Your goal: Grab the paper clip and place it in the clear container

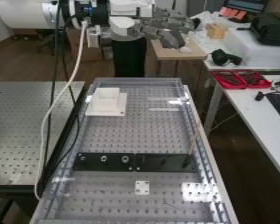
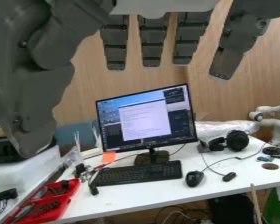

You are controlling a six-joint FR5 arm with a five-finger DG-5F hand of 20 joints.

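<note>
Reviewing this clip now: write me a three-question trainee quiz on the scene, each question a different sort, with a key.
1. Multiple choice: how are the fingers of the hand in the wrist view?
a) straight or relaxed
b) clenched into a fist
c) curled round a thing

2. True or false: the keyboard lies on the white desk, in front of the monitor.

3. Fill in the blank: in the high view, the stepped block on the perforated bench is ____ in colour.

Key: 1 a; 2 true; 3 white
</note>
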